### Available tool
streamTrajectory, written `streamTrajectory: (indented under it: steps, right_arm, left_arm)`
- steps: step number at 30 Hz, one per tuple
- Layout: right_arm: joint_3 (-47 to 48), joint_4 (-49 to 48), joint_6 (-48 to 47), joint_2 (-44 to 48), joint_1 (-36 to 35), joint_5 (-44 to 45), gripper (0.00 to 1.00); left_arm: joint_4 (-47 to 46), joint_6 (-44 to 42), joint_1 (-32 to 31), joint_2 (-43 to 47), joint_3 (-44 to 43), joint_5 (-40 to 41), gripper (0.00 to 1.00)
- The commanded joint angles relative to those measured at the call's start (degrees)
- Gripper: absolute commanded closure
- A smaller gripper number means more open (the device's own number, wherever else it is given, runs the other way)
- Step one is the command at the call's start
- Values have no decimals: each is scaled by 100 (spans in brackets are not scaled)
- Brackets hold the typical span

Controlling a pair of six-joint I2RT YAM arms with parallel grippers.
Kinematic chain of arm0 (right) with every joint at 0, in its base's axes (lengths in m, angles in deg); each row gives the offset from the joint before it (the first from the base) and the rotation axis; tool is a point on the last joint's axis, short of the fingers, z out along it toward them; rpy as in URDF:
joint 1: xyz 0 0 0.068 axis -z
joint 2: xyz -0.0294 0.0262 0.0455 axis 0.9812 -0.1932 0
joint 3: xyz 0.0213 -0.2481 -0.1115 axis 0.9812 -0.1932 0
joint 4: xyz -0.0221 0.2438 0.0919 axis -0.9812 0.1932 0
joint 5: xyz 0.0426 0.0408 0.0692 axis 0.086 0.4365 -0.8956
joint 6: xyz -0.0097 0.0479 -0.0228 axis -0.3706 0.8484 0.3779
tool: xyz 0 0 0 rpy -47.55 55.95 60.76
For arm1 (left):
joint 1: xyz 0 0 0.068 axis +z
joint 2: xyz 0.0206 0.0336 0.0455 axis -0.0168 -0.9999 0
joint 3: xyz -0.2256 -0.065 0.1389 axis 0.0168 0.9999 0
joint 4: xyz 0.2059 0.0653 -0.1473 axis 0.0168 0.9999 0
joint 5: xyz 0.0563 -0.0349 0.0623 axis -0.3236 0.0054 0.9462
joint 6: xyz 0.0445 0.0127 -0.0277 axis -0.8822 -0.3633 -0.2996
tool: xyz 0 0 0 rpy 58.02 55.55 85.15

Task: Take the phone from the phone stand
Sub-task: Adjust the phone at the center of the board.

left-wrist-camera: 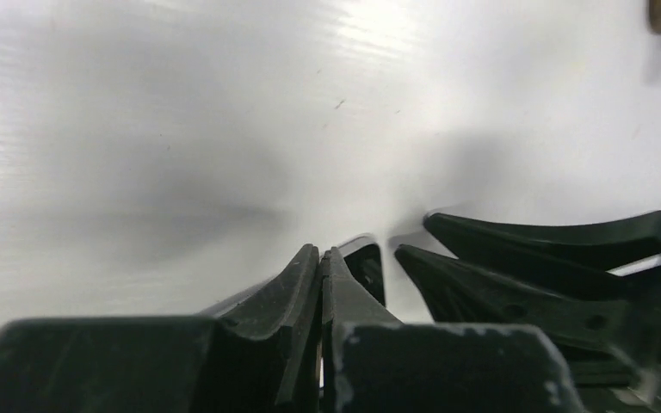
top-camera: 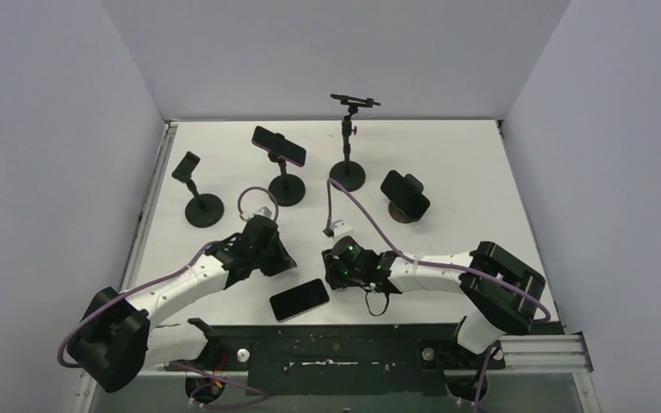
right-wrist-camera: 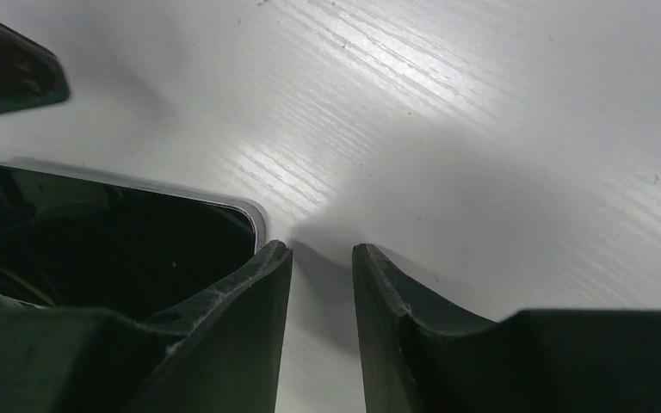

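A black phone (top-camera: 299, 298) lies flat on the white table between the two arms, screen up. In the right wrist view this phone (right-wrist-camera: 112, 232) shows its silver rim just left of my right gripper (right-wrist-camera: 320, 249), which stands slightly open with only bare table between its fingers. My left gripper (left-wrist-camera: 320, 251) is shut on nothing and rests low over the table, with a corner of the phone (left-wrist-camera: 367, 267) just beyond its tips. From above, the left gripper (top-camera: 291, 265) and right gripper (top-camera: 330, 274) sit on either side of the phone's far edge.
Several black stands line the back: a small stand (top-camera: 200, 203) at the left, a stand holding a phone (top-camera: 280, 148), a tall stand (top-camera: 347, 163) with a bare clamp, and a low stand holding a phone (top-camera: 405, 194). The right gripper's fingers (left-wrist-camera: 516, 288) reach in beside my left gripper.
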Motion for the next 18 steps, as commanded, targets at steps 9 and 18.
streamTrajectory:
  steps: [9, 18]
  right_arm:
    - [1304, 168, -528, -349, 125, -226, 58]
    - [2002, -28, -572, -1238, 155, -689, 51]
  left_arm:
    - [3630, 1363, 52, 3454, 218, 663, 100]
    - [3441, 1651, 6, 3874, 1067, 180, 100]
